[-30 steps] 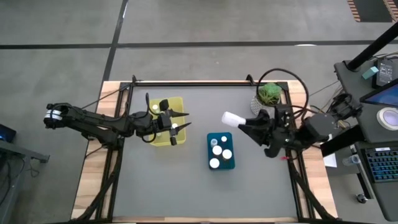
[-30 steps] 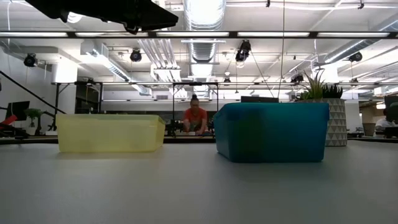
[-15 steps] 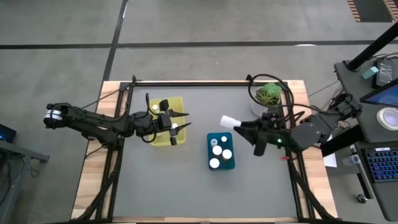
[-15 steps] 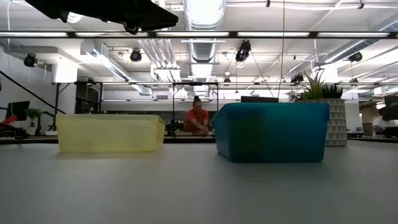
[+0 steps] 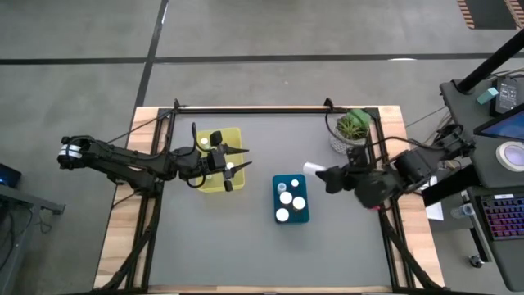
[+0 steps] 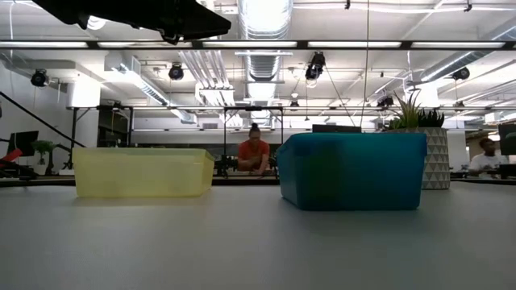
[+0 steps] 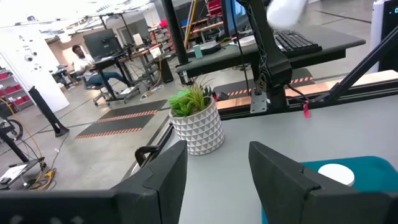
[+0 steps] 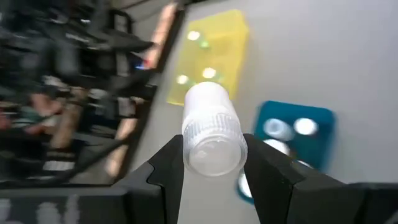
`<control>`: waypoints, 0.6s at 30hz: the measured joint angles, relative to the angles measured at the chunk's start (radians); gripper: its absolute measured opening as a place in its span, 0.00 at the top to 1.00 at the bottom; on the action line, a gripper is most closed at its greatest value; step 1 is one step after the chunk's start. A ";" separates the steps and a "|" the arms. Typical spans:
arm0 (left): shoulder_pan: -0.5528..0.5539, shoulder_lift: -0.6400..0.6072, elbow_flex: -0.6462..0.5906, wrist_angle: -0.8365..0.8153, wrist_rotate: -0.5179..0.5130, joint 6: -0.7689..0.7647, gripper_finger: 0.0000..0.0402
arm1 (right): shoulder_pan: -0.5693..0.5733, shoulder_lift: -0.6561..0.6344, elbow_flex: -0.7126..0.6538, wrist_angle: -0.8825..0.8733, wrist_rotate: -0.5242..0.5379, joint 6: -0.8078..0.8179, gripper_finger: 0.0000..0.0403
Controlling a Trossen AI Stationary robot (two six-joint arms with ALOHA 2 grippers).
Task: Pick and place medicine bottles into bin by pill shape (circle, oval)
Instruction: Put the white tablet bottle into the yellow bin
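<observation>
My right gripper (image 5: 326,174) is shut on a white medicine bottle (image 5: 313,169), high above the table just right of the blue bin (image 5: 302,217). In the right wrist view the bottle (image 8: 211,127) fills the gap between the fingers. Several white-capped bottles (image 5: 287,201) stand in the blue bin. My left gripper (image 5: 240,159) hovers open over the yellow bin (image 5: 214,182), level, with nothing between its fingers (image 7: 168,177). White caps (image 5: 203,141) show in the yellow bin. My right gripper pinches the white bottle at its ribbed end (image 8: 211,138) between the two fingers (image 8: 168,165). The rest of the bottle sticks out forward past the fingertips, in line with them. The fingers slant down toward the table's left. The bottle is clear of the table and the bins.
A potted green plant (image 5: 354,127) in a white patterned pot (image 7: 199,130) stands at the far right corner, behind my right arm. The two bins (image 6: 141,171) (image 6: 352,169) stand side by side mid-table. Bare grey table lies in front of them.
My right gripper has sunk and tipped its fingers downward while rolling at the wrist, and has shifted a little toward the table's front edge. The white bottle has gone with it, from pointing level to slanting down. The grip has stayed shut.
</observation>
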 joint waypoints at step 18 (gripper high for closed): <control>0.000 0.000 0.000 0.000 0.000 0.005 0.61 | -0.002 -0.016 0.002 0.285 -0.198 -0.185 0.66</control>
